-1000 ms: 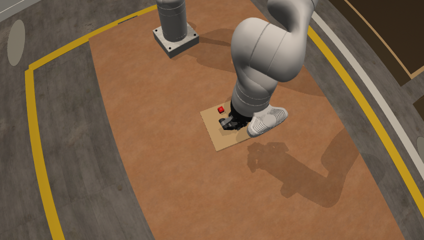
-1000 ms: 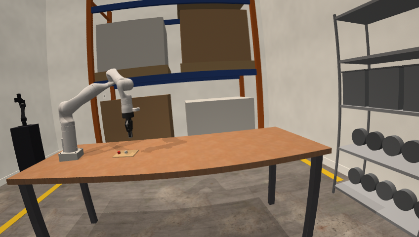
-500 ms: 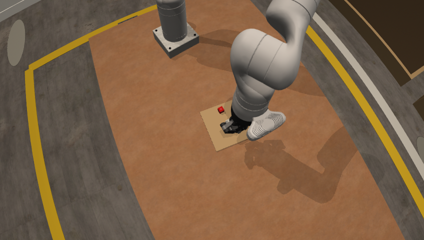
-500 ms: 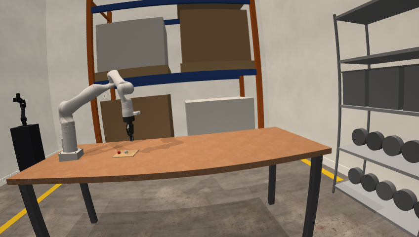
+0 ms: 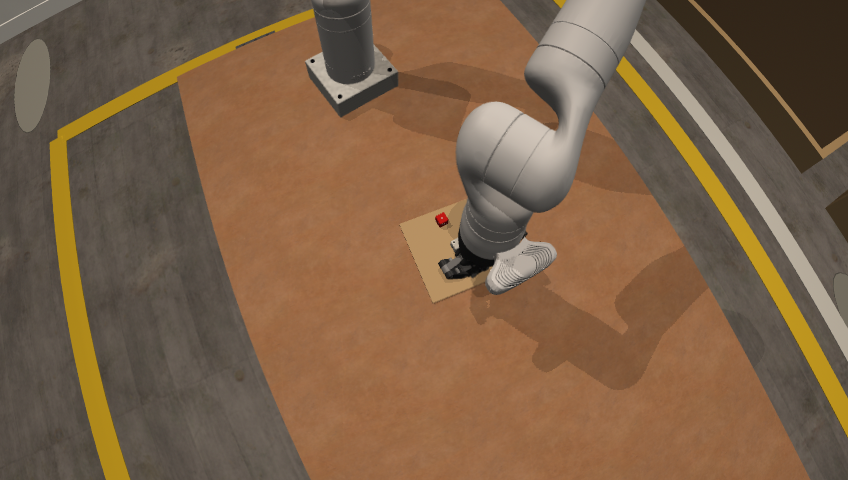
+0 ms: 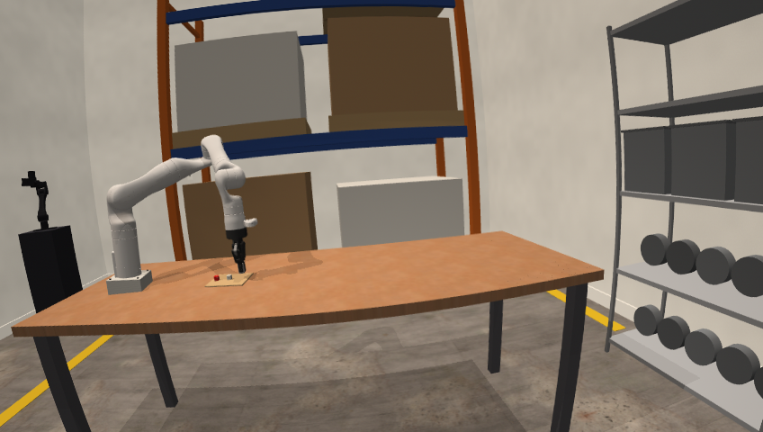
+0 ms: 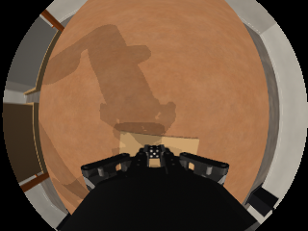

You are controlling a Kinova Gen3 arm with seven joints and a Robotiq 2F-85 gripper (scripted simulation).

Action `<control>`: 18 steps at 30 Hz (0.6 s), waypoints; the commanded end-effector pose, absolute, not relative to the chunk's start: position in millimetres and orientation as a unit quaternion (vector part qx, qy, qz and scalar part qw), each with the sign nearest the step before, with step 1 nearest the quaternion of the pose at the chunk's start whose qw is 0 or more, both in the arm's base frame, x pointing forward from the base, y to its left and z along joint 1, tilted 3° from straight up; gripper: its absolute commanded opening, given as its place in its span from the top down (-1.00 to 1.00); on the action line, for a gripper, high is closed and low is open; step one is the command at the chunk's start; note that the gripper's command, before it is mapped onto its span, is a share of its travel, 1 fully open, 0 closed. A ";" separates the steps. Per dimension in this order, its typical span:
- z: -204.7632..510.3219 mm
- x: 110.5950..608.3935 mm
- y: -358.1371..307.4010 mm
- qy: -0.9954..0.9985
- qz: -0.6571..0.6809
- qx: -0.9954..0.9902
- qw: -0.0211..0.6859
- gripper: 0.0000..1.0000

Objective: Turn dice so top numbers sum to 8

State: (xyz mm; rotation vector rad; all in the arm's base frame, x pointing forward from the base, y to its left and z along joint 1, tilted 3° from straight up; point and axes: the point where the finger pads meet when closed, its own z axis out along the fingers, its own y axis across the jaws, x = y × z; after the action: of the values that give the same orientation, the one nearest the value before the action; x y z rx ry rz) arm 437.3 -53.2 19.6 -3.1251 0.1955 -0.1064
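Gripper [image 6: 240, 265] is clamping a dark die [image 7: 154, 153] with pale pips between its fingertips; the wrist view is showing it dead centre between the jaws. It is hanging low over the tan mat [image 5: 425, 261], above the mat's right part as the exterior view is showing it.

Two other dice are sitting on the mat: a red die [image 6: 216, 277] toward the arm's base and a grey die [image 6: 228, 276] beside it, just left of the gripper line in the exterior view. Only the red die [image 5: 441, 219] is showing fully from above; the wrist is partly covering the grey one.

Key relation: mat is lying straight below the held die, so the put-down looks like a plain vertical drop. Whether the die is touching the mat yet, I cannot tell. Top faces are too small to read, so the sum is unverifiable from here.

Room: mat edge is running close on the gripper's far side from the other dice, so drift that way is risking a die partly off the mat. Worktop [image 6: 407, 278] is offering wide margin all round the mat; grey die is the nearest obstacle.
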 end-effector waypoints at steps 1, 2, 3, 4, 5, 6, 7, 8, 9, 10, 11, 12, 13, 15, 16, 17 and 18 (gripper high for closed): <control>10.8 435.0 -56.5 0.065 -0.030 -0.997 0.001 0.78; 9.1 435.1 -56.5 0.065 -0.030 -0.997 0.001 0.78; 7.8 435.2 -56.5 0.065 -0.030 -0.997 0.001 0.78; 6.9 435.2 -56.5 0.065 -0.030 -0.997 0.001 0.78; 6.2 435.3 -56.5 0.065 -0.030 -0.997 0.001 0.78; 5.9 435.3 -56.5 0.065 -0.030 -0.997 0.001 0.78; 5.8 435.3 -56.6 0.065 -0.030 -0.997 0.001 0.78; 5.8 435.3 -56.6 0.065 -0.030 -0.997 0.001 0.78; 5.8 435.3 -56.6 0.065 -0.030 -0.997 0.001 0.78; 5.8 435.3 -56.6 0.065 -0.030 -0.997 0.001 0.78; 5.8 435.3 -56.6 0.065 -0.030 -0.997 0.001 0.78; 5.8 435.3 -56.6 0.065 -0.030 -0.997 0.001 0.78; 5.8 435.3 -56.6 0.065 -0.030 -0.997 0.001 0.78; 5.8 435.3 -56.6 0.065 -0.030 -0.997 0.001 0.78; 5.8 435.3 -56.6 0.065 -0.030 -0.997 0.001 0.78; 5.8 435.3 -56.6 0.065 -0.030 -0.997 0.001 0.78; 5.8 435.3 -56.6 0.065 -0.030 -0.997 0.001 0.78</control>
State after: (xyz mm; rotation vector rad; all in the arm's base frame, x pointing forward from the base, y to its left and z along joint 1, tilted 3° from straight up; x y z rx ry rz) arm 434.9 -56.5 5.2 -3.1311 0.2024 -0.0907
